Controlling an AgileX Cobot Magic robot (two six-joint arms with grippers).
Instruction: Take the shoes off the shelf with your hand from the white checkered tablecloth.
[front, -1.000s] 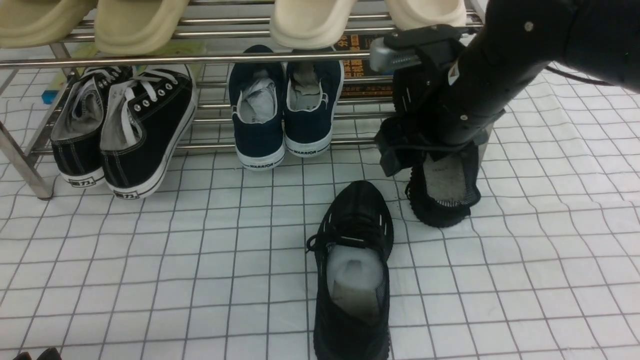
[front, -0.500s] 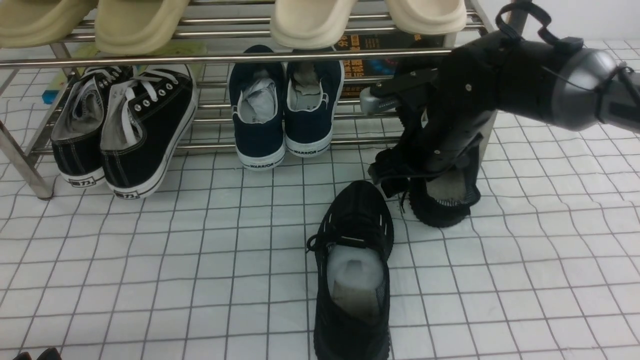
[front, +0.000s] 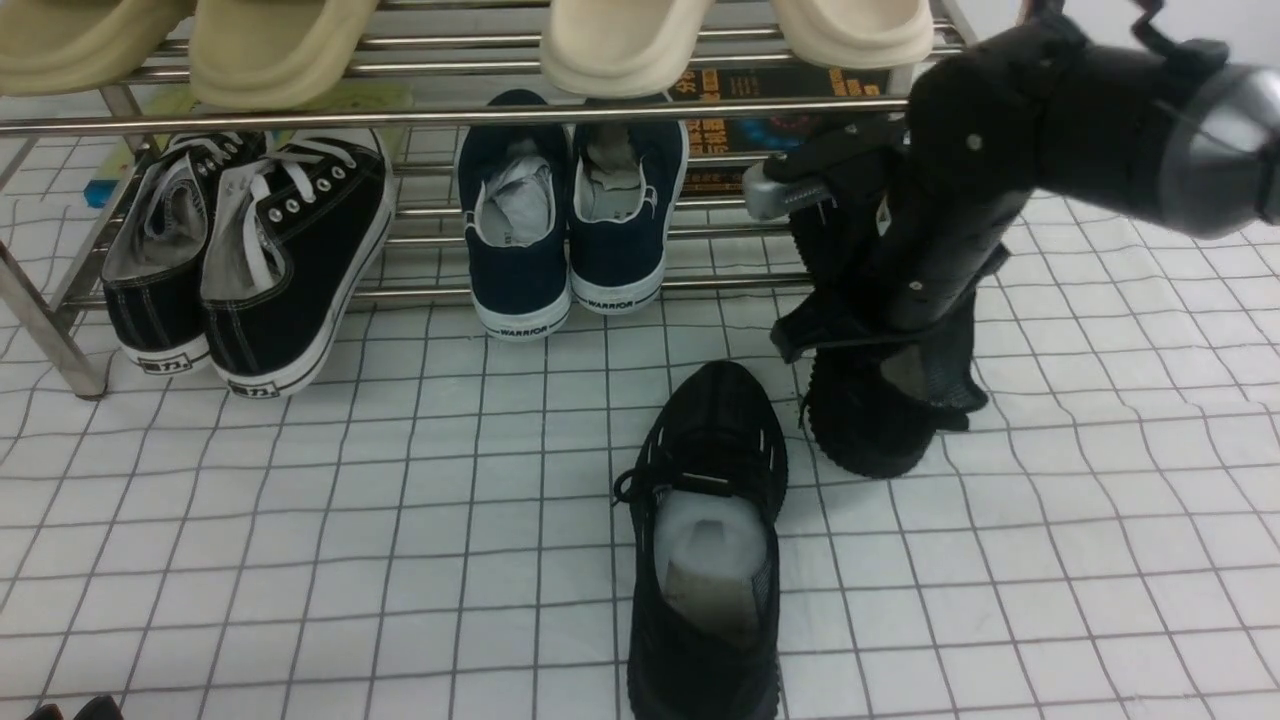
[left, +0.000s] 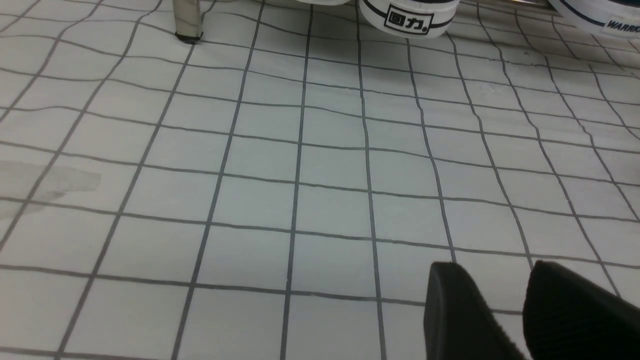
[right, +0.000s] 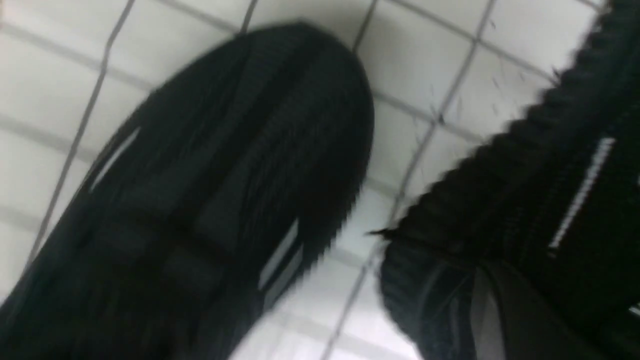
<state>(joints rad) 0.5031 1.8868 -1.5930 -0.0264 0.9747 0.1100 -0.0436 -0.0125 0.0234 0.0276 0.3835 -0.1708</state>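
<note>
On the cloth (front: 300, 520) in front of the rack (front: 300, 120), one flat shoe (front: 705, 540): long axis running near to far, toe aimed at the rack, heel nearest the camera and cut off by the frame edge. Black knit upper with fine ribbing, black laces, short white dashes on the rounded toe, pale paper wadded in the opening. Just right of its toe, the held shoe (front: 865, 420): tipped steeply, heel low by the cloth, toe up and away behind the arm, mesh collar gaping toward the camera. Heel contact with the cloth: impossible to tell. Clamped at the collar by the right gripper (front: 845, 325), closed on the knit, fingertips hidden. Above that, a grey block (front: 780, 190) on the bulky black arm. In the right wrist view, all blurred: the flat shoe's ribbed toe and the held shoe's toothed sole edge, apart, with grid lines between. Low over bare cloth, well to the left, the left gripper (left: 500, 285): two blunt black fingers (left: 460, 310) a narrow gap apart, holding nothing. On the rack's lower bars of thin shiny chrome, heels outward: canvas sneakers (front: 250, 260) at left, a navy pair (front: 570, 230) in the middle. On the upper bars, cream slippers (front: 620, 40).
</note>
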